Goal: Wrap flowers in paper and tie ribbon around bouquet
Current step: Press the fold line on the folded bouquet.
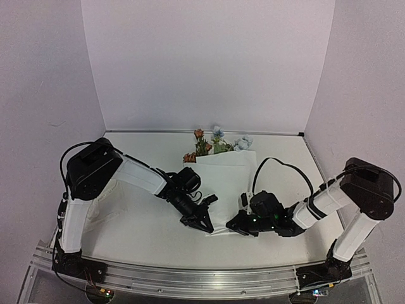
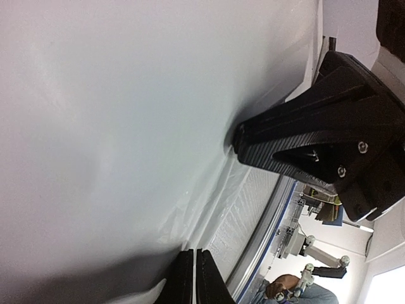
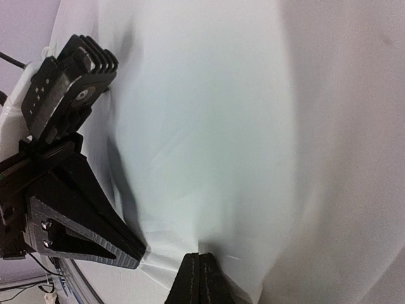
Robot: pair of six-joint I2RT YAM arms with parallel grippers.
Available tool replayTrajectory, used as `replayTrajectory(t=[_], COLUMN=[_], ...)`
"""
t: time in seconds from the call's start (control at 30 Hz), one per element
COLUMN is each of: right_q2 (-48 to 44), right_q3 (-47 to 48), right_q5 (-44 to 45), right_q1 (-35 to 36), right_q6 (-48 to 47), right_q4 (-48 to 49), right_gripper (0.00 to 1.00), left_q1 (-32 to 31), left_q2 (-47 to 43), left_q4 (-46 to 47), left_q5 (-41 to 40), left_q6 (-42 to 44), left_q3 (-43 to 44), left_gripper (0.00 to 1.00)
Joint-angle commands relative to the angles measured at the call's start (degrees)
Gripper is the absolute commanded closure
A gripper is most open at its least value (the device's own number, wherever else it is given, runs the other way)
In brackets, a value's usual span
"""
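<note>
The white paper (image 1: 223,183) lies in the middle of the table. The flowers (image 1: 212,142), orange and pale blue blooms, stick out past its far edge. My left gripper (image 1: 206,226) is at the paper's near edge, and its fingers (image 2: 183,282) are shut with a thin white layer of paper (image 2: 114,126) between them. My right gripper (image 1: 238,225) sits just to the right. It is shut, with creases in the paper (image 3: 209,126) running to its fingertips (image 3: 190,278). A mesh-textured whitish band, the ribbon (image 2: 247,212), lies at the left side of the table.
Each wrist view shows the other arm close by: my right gripper (image 2: 310,136) and my left gripper (image 3: 69,209). An aluminium rail (image 1: 202,278) runs along the table's near edge. White walls enclose the table on three sides.
</note>
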Motion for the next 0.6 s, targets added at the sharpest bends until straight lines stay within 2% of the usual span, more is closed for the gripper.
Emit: replayTrajectory(t=[0.0,0.27,0.57], right_q2=[-1.59,-3.58,-2.78], right_q3=[-0.92,-3.37,-3.58], right_q5=[4.21,7.56,6.65], right_q1=[-1.44,-2.55,-3.38], right_q6=[-0.85,0.14,0.33], right_q4=[-5.85,-7.51,-7.76], right_gripper=[1.0,1.0,1.0], left_q1=[0.71,1.22,1.45], left_q2=[3.09,2.99,3.07], left_q4=[-4.07,-3.77,-3.44], left_q5=[-6.1,-6.44,-6.48], left_q6=[-0.52,-0.52,-0.67], left_q3=[-1.4,-2.07,-2.28], left_gripper=[0.94,0.95,0.95])
